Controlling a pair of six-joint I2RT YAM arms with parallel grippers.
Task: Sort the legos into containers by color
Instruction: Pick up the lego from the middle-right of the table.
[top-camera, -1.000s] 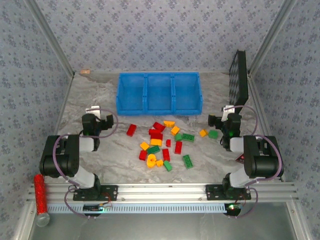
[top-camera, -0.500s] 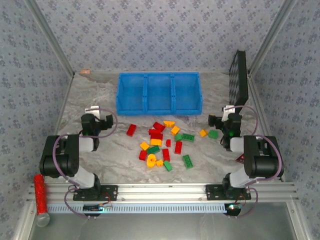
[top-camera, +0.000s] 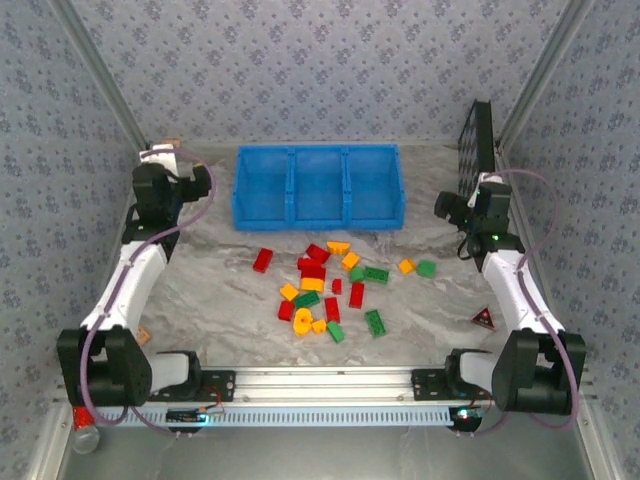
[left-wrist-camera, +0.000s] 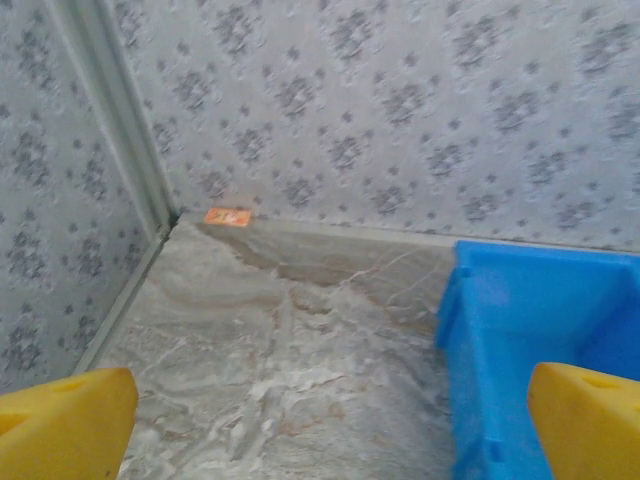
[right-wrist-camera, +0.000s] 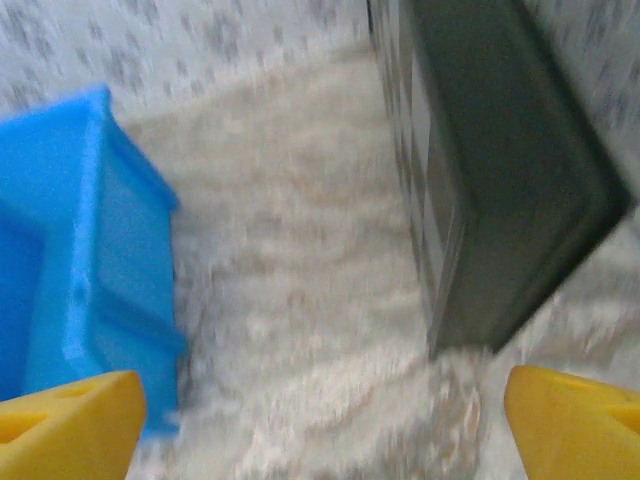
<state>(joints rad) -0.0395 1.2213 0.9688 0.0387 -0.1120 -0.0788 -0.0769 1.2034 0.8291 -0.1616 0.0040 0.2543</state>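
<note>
While both arms are stretched toward the far side of the table, the legos are seen lying loose on its marbled top, on the near side of the 3 joined blue bins. Red, yellow-orange and green bricks are mixed in 1 cluster about midway between the arms. 1 red brick is set a little apart to the left. An orange brick and a green brick lie just beside each other to the right.

The left gripper is held above the table near the far-left corner, beside the left end of the bins. In the left wrist view its 2 yellow fingertips are spread wide, and nothing is held between them. A small tan block is seen at the foot of the back wall.

The right gripper is placed between the right end of the bins and the black panel that stands at the right wall. The right wrist view is blurred, yet the fingertips are seen wide apart with nothing gripped.

A red-and-black triangle lies near the right arm, well apart from the cluster.
</note>
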